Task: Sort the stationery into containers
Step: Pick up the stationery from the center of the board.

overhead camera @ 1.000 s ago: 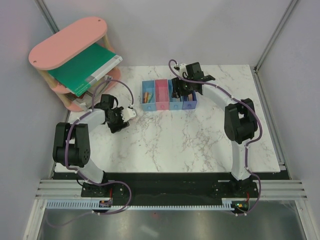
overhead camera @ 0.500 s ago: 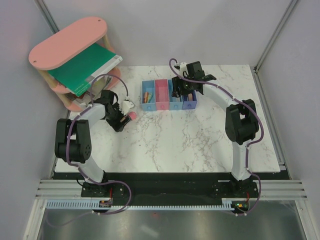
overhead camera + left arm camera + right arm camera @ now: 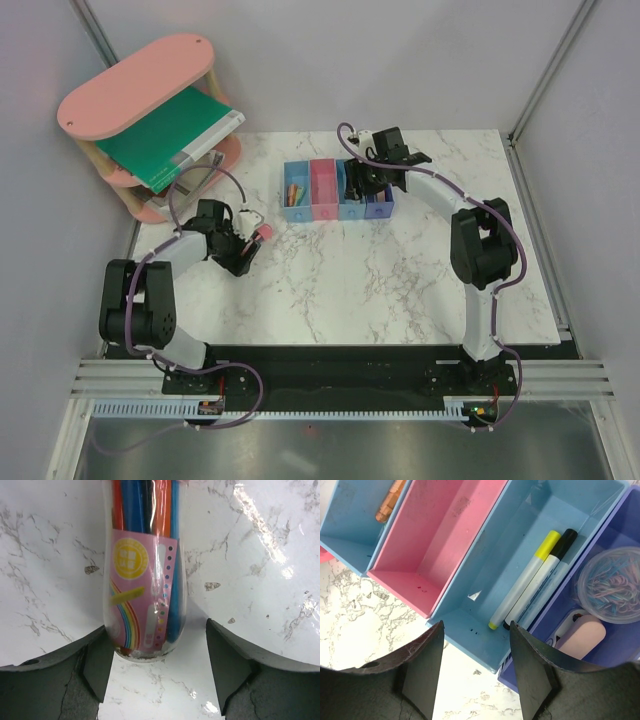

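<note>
Two fingers of the left claw [image 3: 159, 655] stand wide apart. A clear tube of pens [image 3: 145, 555] lies between them on the white marble table [image 3: 50, 555]. One finger is just beside the tube and the other is well away, so nothing is gripped. The tube has a pink label [image 3: 142, 595] with a yellow round mark, a rainbow and a line of dots. Its writing is too blurry to read. The tube lies left of the row of bins [image 3: 338, 190], near it but apart.

The right claw [image 3: 476, 650] hangs over the row of bins, fingers apart, holding nothing. Under it, the middle light blue bin [image 3: 485, 605] holds a yellow-capped marker [image 3: 525, 580] and a black-capped marker [image 3: 542, 582] side by side. Left of that come the pink bin [image 3: 435, 535] and another light blue bin [image 3: 350, 520] with an orange stick [image 3: 390, 502]. The dark blue bin [image 3: 630, 530] at the right end holds a round tub of paper clips [image 3: 612, 585] and a pale pink block [image 3: 582, 637].
</note>
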`<act>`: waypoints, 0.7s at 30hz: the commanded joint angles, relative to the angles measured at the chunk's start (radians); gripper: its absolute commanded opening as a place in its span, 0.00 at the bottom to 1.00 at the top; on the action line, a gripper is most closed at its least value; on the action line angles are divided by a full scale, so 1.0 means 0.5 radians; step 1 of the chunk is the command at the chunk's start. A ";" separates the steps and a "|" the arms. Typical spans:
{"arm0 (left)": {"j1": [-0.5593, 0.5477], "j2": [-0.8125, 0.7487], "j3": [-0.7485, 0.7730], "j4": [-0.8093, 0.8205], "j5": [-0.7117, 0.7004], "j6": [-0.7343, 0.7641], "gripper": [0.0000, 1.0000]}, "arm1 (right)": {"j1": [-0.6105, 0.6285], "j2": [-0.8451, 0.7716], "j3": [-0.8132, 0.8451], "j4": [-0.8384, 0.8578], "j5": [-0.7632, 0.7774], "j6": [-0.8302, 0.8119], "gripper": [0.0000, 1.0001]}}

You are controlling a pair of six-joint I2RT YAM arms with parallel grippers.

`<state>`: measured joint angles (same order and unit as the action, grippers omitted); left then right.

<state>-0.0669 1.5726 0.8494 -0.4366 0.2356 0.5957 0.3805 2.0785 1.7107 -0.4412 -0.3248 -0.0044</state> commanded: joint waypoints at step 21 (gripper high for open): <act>0.033 -0.179 -0.205 0.601 0.062 -0.176 0.77 | 0.003 -0.138 -0.034 0.029 -0.080 0.003 0.62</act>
<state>-0.0536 1.4769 0.7166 -0.1463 0.2176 0.5213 0.3805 2.0689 1.6890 -0.4408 -0.3439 -0.0044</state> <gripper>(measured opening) 0.768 0.622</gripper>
